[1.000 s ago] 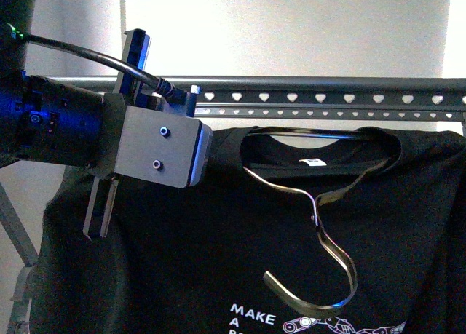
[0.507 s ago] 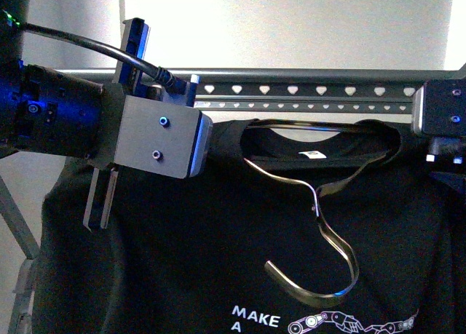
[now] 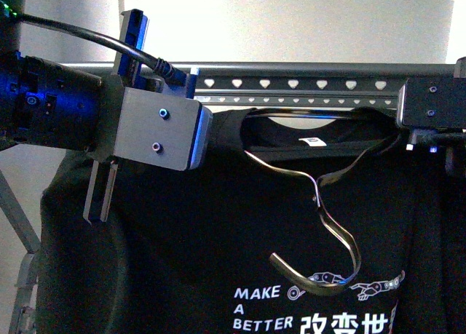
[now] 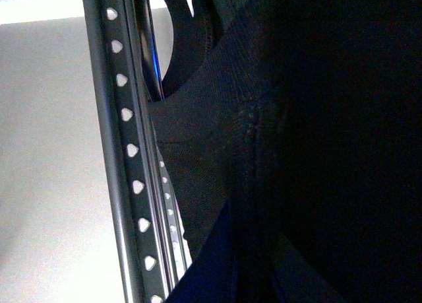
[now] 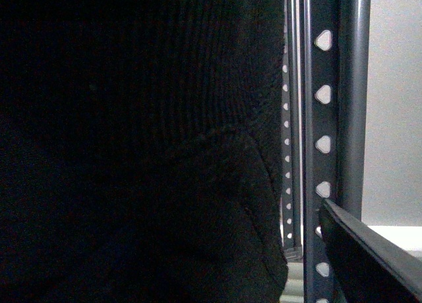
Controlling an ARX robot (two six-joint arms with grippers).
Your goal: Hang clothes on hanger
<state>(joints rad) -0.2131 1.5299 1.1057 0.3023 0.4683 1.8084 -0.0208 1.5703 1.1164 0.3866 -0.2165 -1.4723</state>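
Tee [image 3: 218, 225] at rack [image 3: 306, 83], btwn L end effector [image 3: 120, 123], R end effector [image 3: 431, 108]

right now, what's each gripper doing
left gripper: cannot be told, the black t-shirt hides its jaws
right gripper: cannot be told, the same fabric hides its jaws

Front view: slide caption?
Black T-shirt at the rack's heart-punched rail, left arm and right arm at its shoulders, coat hanger dangling hook-down from the collar.
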